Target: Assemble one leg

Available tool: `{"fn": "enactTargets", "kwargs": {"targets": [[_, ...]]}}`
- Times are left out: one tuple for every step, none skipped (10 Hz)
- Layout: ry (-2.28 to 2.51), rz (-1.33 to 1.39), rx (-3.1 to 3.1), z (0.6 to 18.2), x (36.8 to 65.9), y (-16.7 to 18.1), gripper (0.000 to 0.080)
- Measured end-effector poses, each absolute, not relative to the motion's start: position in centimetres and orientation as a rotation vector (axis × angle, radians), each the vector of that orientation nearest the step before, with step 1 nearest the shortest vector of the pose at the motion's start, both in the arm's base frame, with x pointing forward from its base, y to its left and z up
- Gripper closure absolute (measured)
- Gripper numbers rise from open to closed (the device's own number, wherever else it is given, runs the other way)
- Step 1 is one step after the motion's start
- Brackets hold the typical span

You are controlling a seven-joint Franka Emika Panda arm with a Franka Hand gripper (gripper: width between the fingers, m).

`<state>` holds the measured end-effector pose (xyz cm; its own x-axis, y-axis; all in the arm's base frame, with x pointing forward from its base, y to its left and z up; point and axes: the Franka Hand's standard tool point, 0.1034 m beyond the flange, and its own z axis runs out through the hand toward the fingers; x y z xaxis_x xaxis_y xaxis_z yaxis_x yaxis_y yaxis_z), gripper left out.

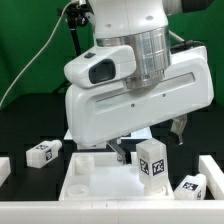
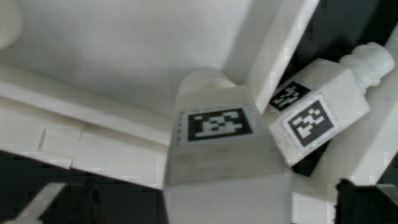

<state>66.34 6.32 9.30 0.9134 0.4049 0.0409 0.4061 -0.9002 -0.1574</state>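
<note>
Hand [image 1: 122, 151] just beside upright leg [image 1: 152, 163]; grip unclear.

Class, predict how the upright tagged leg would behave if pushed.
The leg likely stays rigid, since it looks like moulded plastic. Standing taller than wide, it may tip. Its flat tagged face suggests it would slide, not roll.

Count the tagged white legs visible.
3 stubby white plastic legs: left leg at the exterior view's left, middle leg upright at the white square tray, right leg at that view's right. Others may be hidden.
</note>
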Motion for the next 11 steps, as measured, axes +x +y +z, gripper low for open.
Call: {"fn": "enactTargets", "kwargs": {"targets": [[-0.621, -0.012, -2.913, 9.38, 66.37, 6.28, 0.0239], [-0.621, -0.012, -2.913, 9.34, 66.36, 6.26, 0.0375], [-0.620, -0.010, -2.913, 9.25, 66.33, 6.26, 0.0375], [-0.620, -0.010, -2.913, 9.24, 66.33, 6.26, 0.0517], [-0.620, -0.009, -2.913, 9.24, 66.33, 6.26, 0.0517], [-0.611, -0.009, -2.915, 9.24, 66.33, 6.26, 0.0517], [-0.571, -0.005, -2.923, 9.23, 66.33, 6.26, 0.0517], [-0.573, -0.006, -2.922, 9.23, 66.33, 6.26, 0.0517], [-0.488, -0.001, -2.934, 9.22, 66.33, 6.31, 0.0517], [-0.195, 0.001, -2.956, 9.14, 66.41, 6.41, 0.0517], [0.015, -0.010, -2.961, 9.12, 66.40, 6.49, 0.0517]]}}
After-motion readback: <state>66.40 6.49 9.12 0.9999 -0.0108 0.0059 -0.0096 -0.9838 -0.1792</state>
